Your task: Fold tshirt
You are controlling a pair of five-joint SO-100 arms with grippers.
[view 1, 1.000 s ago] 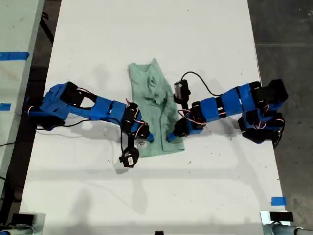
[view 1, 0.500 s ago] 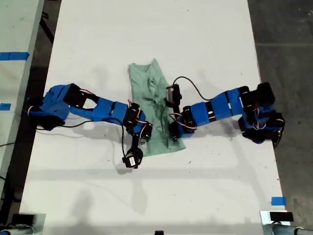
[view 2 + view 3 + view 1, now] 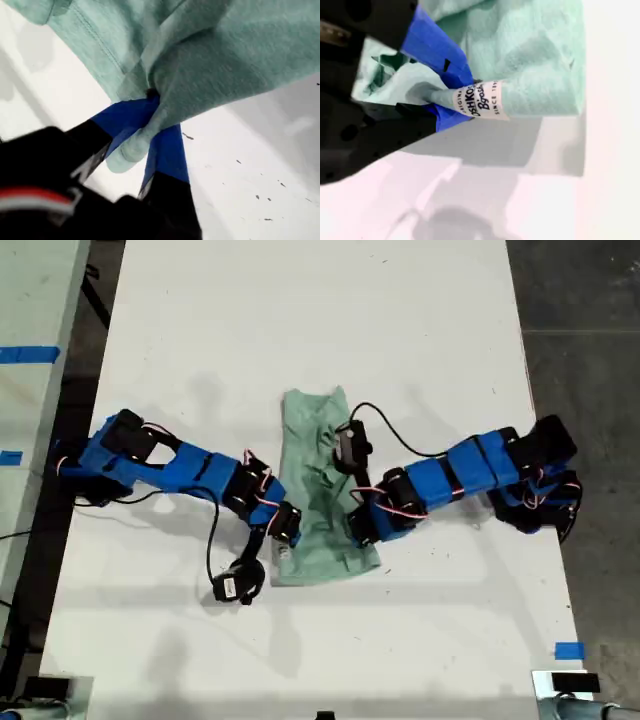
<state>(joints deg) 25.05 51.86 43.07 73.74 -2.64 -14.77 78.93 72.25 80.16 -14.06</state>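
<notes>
Bright, even overhead light throws soft shadows on the table [image 3: 300, 300]; both wrist views are blurred close up.

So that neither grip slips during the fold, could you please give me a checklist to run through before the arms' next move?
1. My first gripper shut on the tshirt: ok.
2. My second gripper shut on the tshirt at its sewn-in label: ok.
3. Both grips at the same end of the tshirt, the lower end in the exterior view: ok.
4. Fabric lying flat: not ok, bunched and wrinkled along the middle.
5. Table free of other things around the tshirt: ok.
6. Number of layers in each grip: cannot tell.
</notes>
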